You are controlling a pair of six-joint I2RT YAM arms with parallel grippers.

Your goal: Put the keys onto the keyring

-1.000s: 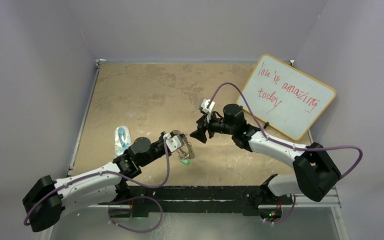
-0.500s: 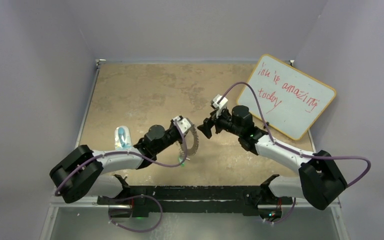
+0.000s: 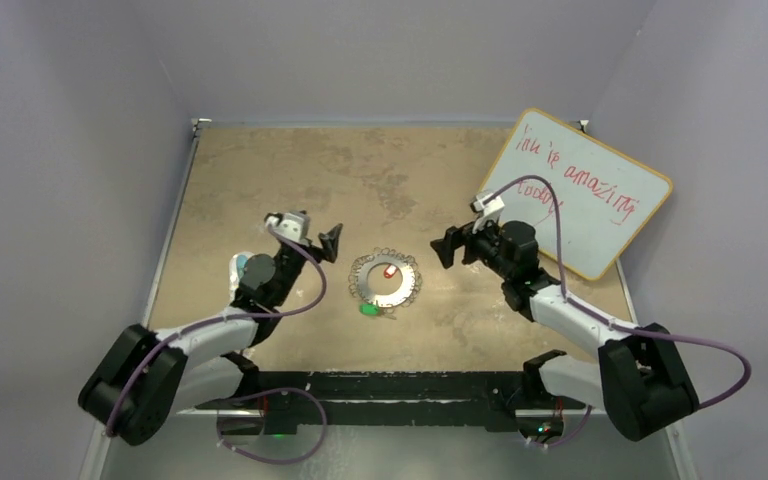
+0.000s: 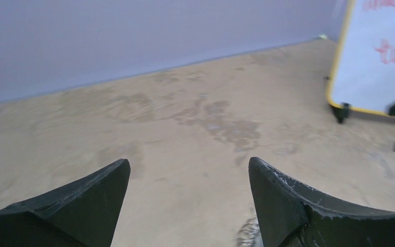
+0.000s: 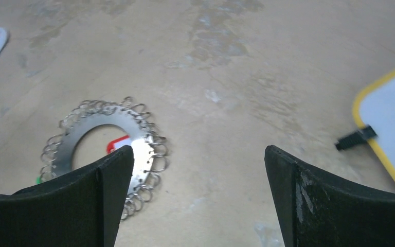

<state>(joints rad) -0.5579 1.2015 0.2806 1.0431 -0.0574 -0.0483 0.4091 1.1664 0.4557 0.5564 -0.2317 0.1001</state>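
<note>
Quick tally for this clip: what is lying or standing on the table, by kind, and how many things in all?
keys: 2, the red-headed key and the green-headed key
keyring: 1
clear bluish plastic object: 1
whiteboard: 1
total: 5

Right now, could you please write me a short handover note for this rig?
Left end effector: open, empty, left of the keyring.
Right end effector: open, empty, right of it.
Keyring lies flat on the table; red key in its centre, green key at its near rim.
Done: cannot tell whether either key is threaded.
Left: check, then thread any loose key.
</note>
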